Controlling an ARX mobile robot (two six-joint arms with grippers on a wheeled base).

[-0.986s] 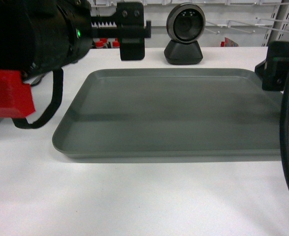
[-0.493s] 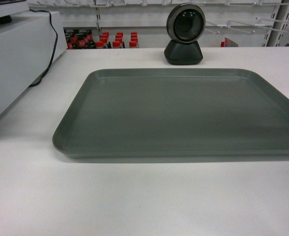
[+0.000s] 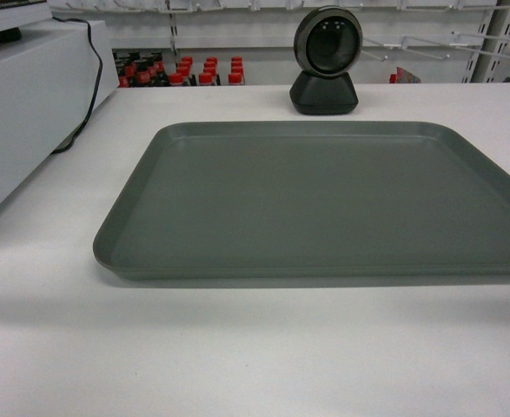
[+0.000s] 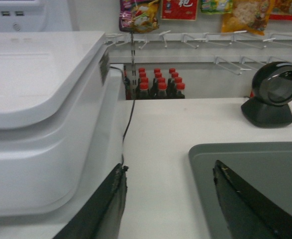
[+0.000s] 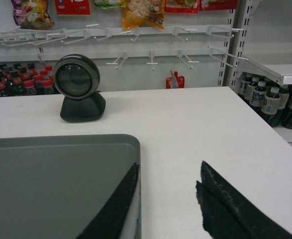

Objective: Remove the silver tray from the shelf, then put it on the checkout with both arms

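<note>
Head view showed one silver tray [image 3: 320, 204] lying flat on the white checkout [image 3: 237, 356], with no arm anywhere in that picture. One round grey-black scanner [image 3: 326, 59] stood on its stand just behind the tray's far rim, apart from it. One pale grey machine [image 3: 29, 104] sat at the left edge of the counter, with a black cable [image 3: 88, 78] running down its side.

Left wrist view looked level across the counter. The left gripper [image 4: 168, 204] was low at the bottom of the picture with its two black fingers spread apart, holding nothing. One finger [image 4: 103, 206] lay against the grey machine's side, the other [image 4: 245, 204] over the tray's left side; whether it touched the tray could not be told. Red-capped bottles [image 4: 155, 85] stood in rows beyond the counter, too crowded to count.

Right wrist view showed the right gripper [image 5: 168, 206] likewise low, its two fingers apart and empty. One finger [image 5: 118, 206] lay along the tray's right rim, the other [image 5: 230, 206] over bare counter. Dark bottles [image 5: 272, 102] stood under a white shelf [image 5: 280, 72] at right.
</note>
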